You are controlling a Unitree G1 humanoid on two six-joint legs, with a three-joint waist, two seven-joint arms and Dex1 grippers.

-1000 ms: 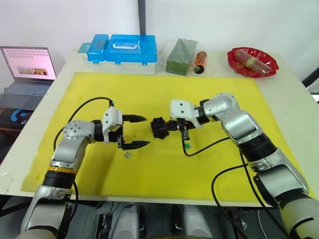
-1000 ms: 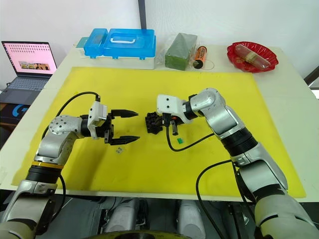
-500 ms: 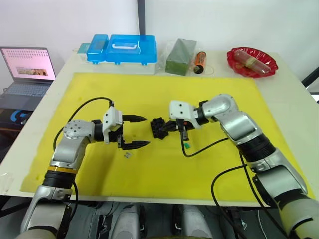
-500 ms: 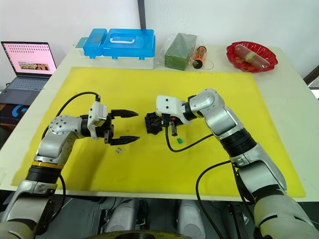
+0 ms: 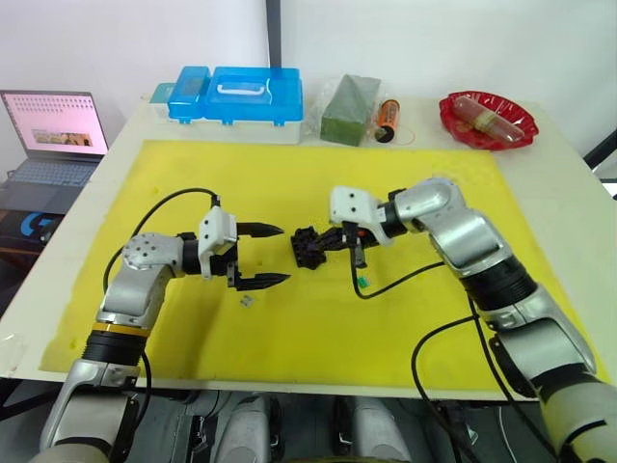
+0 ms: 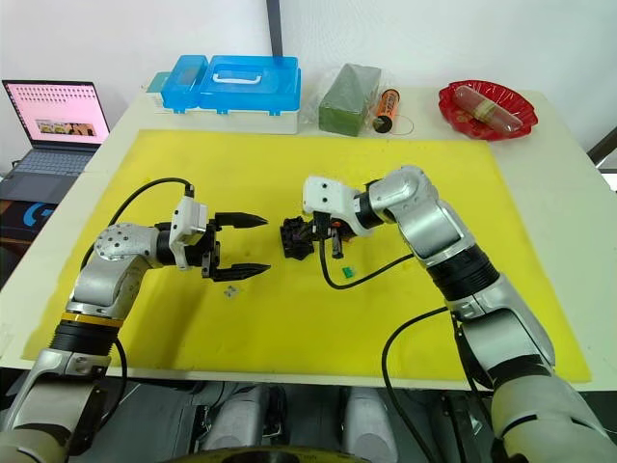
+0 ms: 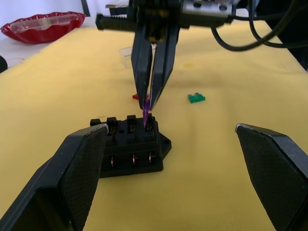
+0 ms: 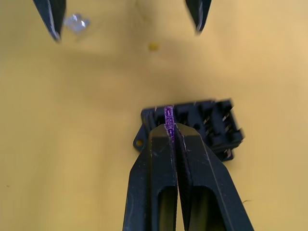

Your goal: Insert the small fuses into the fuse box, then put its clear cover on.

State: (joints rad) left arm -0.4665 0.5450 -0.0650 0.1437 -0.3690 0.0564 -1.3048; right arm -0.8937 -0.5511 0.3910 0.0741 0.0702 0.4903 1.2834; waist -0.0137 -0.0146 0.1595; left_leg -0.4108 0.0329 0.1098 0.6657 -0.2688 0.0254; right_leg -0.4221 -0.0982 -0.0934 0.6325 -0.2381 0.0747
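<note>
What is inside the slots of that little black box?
The right gripper is pressing a purple fuse into a corner slot of the black box. The other slots show small metal contacts; deeper inside cannot be seen.

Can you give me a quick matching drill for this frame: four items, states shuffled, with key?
Items:
1. right gripper
2. left gripper
3. green fuse
4. fuse box

States:
A. lying loose on the yellow mat
B. open, holding nothing
C. shut on the purple fuse
D. standing on the mat between the two grippers

Pairs: 1-C, 2-B, 3-A, 4-D
</note>
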